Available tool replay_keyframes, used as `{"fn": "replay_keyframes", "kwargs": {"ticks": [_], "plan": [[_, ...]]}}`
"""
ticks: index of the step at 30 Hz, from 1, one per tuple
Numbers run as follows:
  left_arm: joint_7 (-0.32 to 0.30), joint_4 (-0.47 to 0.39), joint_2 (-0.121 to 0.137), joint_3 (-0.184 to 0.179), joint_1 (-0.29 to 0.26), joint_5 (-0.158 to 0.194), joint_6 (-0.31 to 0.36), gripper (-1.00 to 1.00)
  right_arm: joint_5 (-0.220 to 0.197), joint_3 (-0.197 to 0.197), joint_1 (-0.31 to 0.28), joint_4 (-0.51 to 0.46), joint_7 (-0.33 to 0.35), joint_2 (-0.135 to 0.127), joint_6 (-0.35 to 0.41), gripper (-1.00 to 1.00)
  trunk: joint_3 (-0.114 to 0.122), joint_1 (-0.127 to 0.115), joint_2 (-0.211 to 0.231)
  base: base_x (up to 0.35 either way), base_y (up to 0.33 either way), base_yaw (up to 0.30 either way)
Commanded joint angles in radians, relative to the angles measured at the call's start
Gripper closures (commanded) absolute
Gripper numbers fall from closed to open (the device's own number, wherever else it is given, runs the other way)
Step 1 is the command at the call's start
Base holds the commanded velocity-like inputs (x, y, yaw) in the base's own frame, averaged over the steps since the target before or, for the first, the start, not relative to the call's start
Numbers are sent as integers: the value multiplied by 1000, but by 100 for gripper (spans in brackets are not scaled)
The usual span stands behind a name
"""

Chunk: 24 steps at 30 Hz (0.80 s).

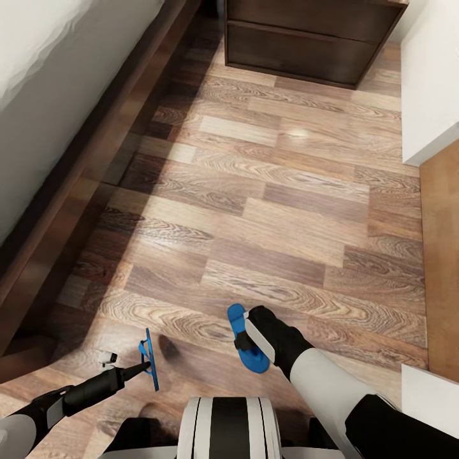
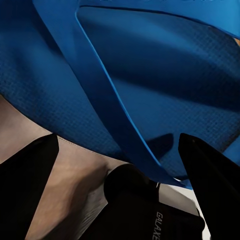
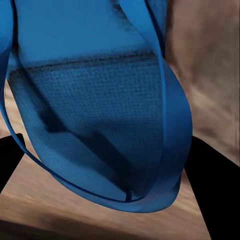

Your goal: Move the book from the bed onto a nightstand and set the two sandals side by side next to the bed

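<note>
Left gripper (image 1: 145, 366) has its fingers (image 2: 30, 185) clamped on a strap of one blue sandal (image 1: 151, 358), held on edge above the floor (image 1: 280, 191) near the bed frame (image 1: 76, 191). Right gripper (image 1: 252, 347) grips the other sandal (image 1: 245, 347), sole tilted, also off the floor, well apart from the first. Nightstand (image 1: 306, 38) stands at the far end, against the wall beside the bed (image 1: 38, 83).

Bedroom, bed (image 1: 38, 95) with mattress, nightstand (image 1: 306, 38), wood-plank floor (image 1: 268, 210)
</note>
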Motion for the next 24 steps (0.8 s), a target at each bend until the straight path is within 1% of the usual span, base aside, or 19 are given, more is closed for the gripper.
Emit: {"fn": "replay_keyframes", "kwargs": {"ticks": [1,24], "plan": [[-3,0,0,7,0,-8,10,100,-11,3,-1,0,-10,0,2,100,3,-1,0,0,0,0],[-3,1,0,7,0,-10,17,100,-19,-4,-1,0,-6,0,-1,100,92,-11,5,0,0,0]]}}
